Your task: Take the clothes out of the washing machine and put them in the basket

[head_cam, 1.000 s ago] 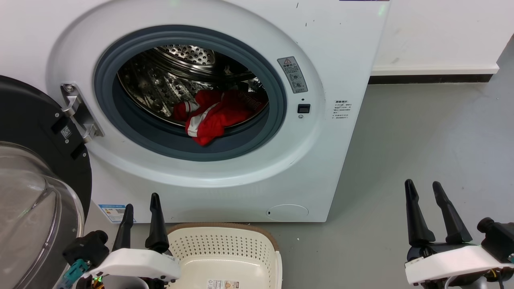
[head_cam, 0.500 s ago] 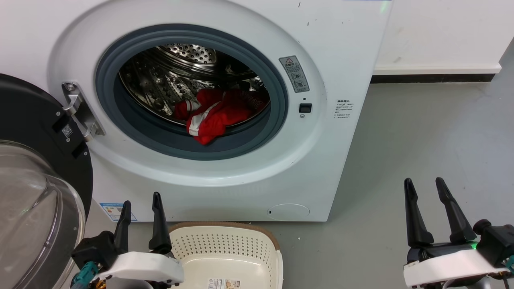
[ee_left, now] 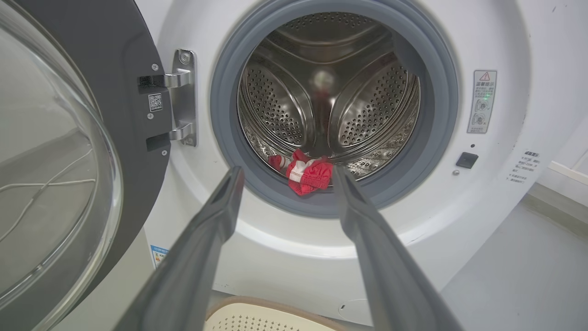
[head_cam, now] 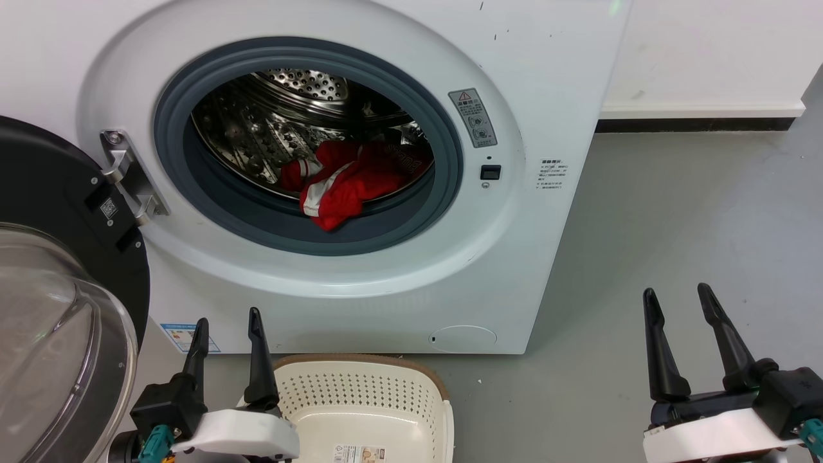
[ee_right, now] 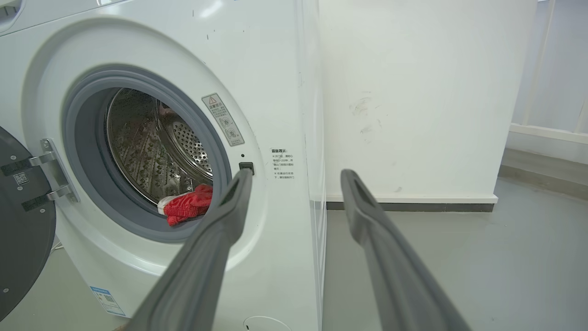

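Grey floor (head_cam: 675,225), white wall (head_cam: 707,51). Washing machine (head_cam: 546,77) has its door (head_cam: 58,308) swung open at left. Clothes (head_cam: 347,183) are heaped at the drum (head_cam: 257,128) front, spilling onto the gasket (head_cam: 257,218). Basket (head_cam: 360,386) sits on the floor below the porthole. Left gripper (head_cam: 229,316) and right gripper (head_cam: 676,290) are empty, with fingers spread just as wide as a second ago. Clothes unmoved.

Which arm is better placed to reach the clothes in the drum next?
Left, probably. The left gripper, open, faces the washing machine's drum with the clothes centred in its wrist view; the right gripper, also open, sits past the machine's right edge, above floor.
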Controlling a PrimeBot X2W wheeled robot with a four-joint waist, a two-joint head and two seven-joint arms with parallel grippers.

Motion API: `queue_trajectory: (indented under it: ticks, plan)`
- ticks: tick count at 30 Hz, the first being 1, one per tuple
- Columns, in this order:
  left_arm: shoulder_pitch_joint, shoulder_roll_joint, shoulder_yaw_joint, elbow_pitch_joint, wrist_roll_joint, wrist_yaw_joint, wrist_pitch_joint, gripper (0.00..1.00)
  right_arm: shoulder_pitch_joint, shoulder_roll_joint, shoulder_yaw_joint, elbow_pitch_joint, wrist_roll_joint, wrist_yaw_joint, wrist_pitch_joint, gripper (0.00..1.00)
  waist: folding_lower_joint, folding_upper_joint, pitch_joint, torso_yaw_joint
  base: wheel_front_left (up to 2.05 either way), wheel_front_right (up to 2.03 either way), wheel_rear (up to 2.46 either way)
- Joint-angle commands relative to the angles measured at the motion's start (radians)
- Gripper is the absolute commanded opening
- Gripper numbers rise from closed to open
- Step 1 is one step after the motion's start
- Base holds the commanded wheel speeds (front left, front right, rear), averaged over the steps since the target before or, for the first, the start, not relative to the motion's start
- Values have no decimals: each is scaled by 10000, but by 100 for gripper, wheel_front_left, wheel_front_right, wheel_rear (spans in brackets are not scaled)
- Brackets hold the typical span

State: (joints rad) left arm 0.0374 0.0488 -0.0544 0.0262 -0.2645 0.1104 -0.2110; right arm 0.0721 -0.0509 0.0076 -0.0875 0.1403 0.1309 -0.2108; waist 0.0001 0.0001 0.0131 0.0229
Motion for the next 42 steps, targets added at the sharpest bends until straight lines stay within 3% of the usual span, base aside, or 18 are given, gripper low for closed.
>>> queue_trajectory:
  ticks: [1, 26, 42]
  plan:
    - [91, 20, -21, -104, 277, 52, -98, 100, 114, 8, 9, -113, -241, -3, -119, 100, 0, -1, 7, 5, 0, 0, 0]
    - [292, 23, -168, -142, 1768, 190, -554, 100, 346, 14, 17, -239, -1384, -5, -548, 100, -1, -1, 28, 59, 0, 0, 0]
    - [338, 21, -155, 129, 1529, 64, -548, 100, 392, 14, -56, -49, -1021, -5, -548, 100, -1, -1, -8, 52, 0, 0, 0]
